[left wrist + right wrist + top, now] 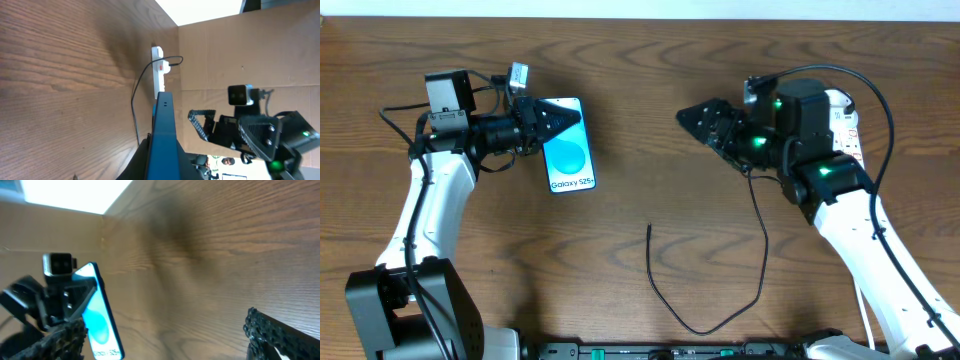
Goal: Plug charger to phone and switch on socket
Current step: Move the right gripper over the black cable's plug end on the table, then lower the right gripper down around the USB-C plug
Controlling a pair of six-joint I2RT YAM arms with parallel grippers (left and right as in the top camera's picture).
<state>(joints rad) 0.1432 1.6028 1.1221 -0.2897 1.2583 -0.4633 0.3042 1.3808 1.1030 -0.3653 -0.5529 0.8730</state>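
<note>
The phone (pixel 570 150), black-framed with a bright blue screen reading "Galaxy S25+", is at the left with its screen up. My left gripper (pixel 548 124) is shut on its far end. In the left wrist view the phone (pixel 162 125) shows edge-on between the dark fingers (pixel 142 161). The charger, a thin black cable (pixel 652 262), lies loose on the table with its small tip (pixel 650 230) in the middle, and loops back toward the white socket (pixel 850 130), which is partly hidden under my right arm. My right gripper (pixel 695 116) is open and empty, pointing left toward the phone (pixel 100 317).
The wooden table (pixel 640 70) stretches between the two arms. A cardboard wall (pixel 225 55) stands behind the socket (pixel 159 67), with the cable (pixel 135 107) running along the table from it. The right arm (pixel 260 132) shows in the left wrist view.
</note>
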